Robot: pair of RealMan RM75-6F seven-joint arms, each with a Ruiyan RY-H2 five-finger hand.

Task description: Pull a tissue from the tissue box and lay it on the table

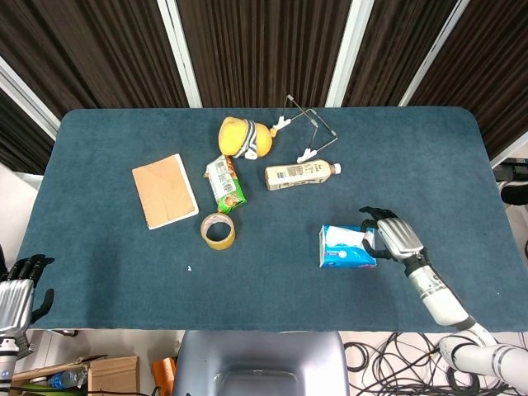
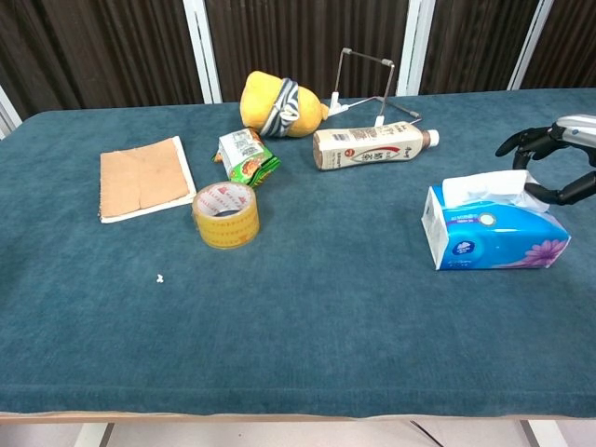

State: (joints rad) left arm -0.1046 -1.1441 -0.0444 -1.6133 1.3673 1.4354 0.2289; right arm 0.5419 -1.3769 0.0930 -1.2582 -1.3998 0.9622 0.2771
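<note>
A blue tissue box (image 1: pixel 346 254) (image 2: pixel 494 239) lies on the blue table (image 1: pixel 272 289) at the right, with a white tissue (image 1: pixel 340 237) (image 2: pixel 486 186) sticking out of its top. My right hand (image 1: pixel 394 237) (image 2: pixel 556 160) is at the box's right end, its fingers spread above and beside the tissue's right tip. The thumb reaches the tip from below while the other fingers stay a little above it, so nothing is gripped. My left hand (image 1: pixel 16 295) hangs off the table's near left corner, fingers apart and holding nothing; only the head view shows it.
A tape roll (image 1: pixel 218 230) (image 2: pixel 224 214), a brown notebook (image 1: pixel 164 190), a green snack packet (image 1: pixel 224 183), a lying bottle (image 1: pixel 301 174), a yellow plush toy (image 1: pixel 243 138) and a wire stand (image 1: pixel 310 124) occupy the table's middle and back. Bare cloth lies in front of the box.
</note>
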